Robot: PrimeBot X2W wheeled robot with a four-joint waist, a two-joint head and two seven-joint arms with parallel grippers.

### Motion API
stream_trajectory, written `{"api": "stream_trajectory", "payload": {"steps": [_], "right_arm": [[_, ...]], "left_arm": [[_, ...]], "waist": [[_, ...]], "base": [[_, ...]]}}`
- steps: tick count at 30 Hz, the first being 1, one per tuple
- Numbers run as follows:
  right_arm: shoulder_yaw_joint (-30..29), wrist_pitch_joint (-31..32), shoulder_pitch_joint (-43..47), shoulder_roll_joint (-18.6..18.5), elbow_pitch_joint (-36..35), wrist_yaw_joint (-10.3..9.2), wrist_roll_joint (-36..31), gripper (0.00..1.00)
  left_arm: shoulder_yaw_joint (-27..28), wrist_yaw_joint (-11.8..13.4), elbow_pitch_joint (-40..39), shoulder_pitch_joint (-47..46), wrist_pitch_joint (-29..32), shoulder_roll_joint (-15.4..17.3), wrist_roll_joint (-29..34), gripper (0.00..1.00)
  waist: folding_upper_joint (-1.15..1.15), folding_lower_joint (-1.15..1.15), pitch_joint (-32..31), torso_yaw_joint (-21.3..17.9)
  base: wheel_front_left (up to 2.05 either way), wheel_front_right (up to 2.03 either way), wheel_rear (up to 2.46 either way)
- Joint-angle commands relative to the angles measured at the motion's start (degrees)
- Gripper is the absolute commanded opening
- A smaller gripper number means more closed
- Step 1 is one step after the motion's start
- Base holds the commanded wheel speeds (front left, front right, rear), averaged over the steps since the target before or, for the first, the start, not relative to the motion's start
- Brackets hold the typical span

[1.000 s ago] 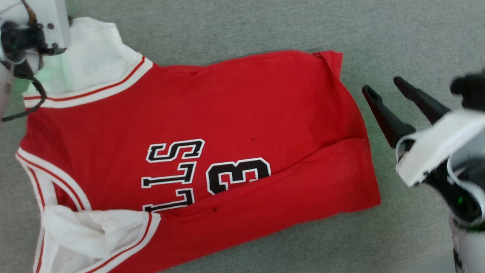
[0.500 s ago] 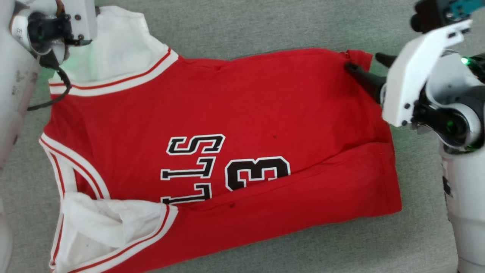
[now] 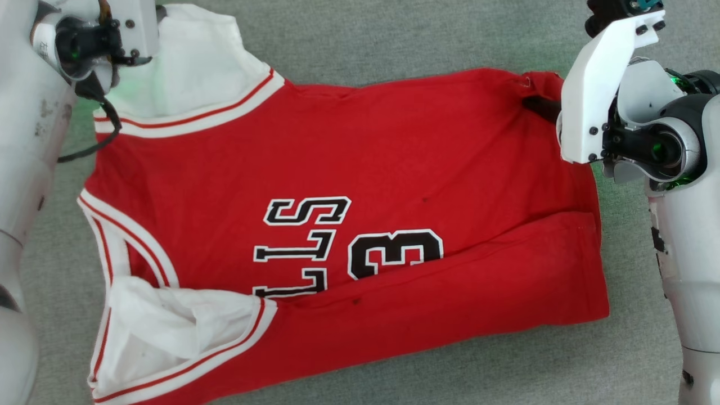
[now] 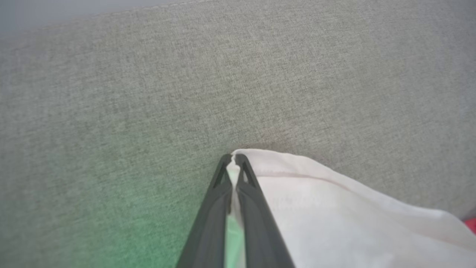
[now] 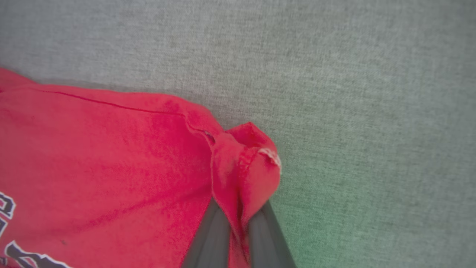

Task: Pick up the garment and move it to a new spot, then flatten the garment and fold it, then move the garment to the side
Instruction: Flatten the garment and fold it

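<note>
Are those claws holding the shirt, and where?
Yes. The left gripper pinches the garment by a white sleeve edge; the right gripper, by a red hem corner.

A white cloth corner of the garment [image 4: 334, 216] is clamped in the dark left end effector [image 4: 233, 159] over a grey woven surface [image 4: 148, 93].

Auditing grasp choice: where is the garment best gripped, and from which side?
The garment lies flat, so take its far corners from the outer ends: the white sleeve tip, pinched by the left gripper, and the bunched red hem corner, in the right gripper.
</note>
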Motion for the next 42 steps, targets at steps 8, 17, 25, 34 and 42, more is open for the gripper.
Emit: {"api": "stream_trajectory", "payload": {"steps": [8, 17, 25, 34, 42], "right_arm": [[2.1, -5.4, 2.2, -3.3, -0.1, -0.06, 3.0, 0.0], [7.5, -12.2, 7.4, -9.4, -2.8, -0.06, 6.0, 0.0], [11.3, -16.3, 13.4, -14.2, -5.1, -0.06, 8.6, 0.0], [11.3, -18.5, 21.1, -18.5, -9.1, -0.06, 10.3, 0.0], [10.2, -19.2, 27.0, -20.0, -12.3, -0.06, 11.5, 0.0]], "left_arm": [[1.4, -1.7, 0.1, 1.8, -1.5, -0.1, -2.3, 0.0], [2.0, -2.8, -3.5, 5.9, -1.6, 1.2, -4.8, 0.0], [2.2, -2.8, -10.8, 12.5, -0.8, 4.7, -7.0, 0.0], [2.3, 4.2, -28.1, 24.0, 0.6, 11.4, -9.8, 0.0], [2.5, 14.5, -47.6, 35.5, 1.2, 18.5, -13.1, 0.0]], "waist": [[0.0, 0.0, -4.1, 2.2], [0.0, 0.0, -10.6, 4.6], [0.0, 0.0, -16.6, 6.6], [0.0, 0.0, -21.3, 9.3], [0.0, 0.0, -23.1, 10.8]], "base": [[0.0, 0.0, 0.0], [0.0, 0.0, 0.0], [0.0, 0.0, 0.0], [0.0, 0.0, 0.0], [0.0, 0.0, 0.0]]}}
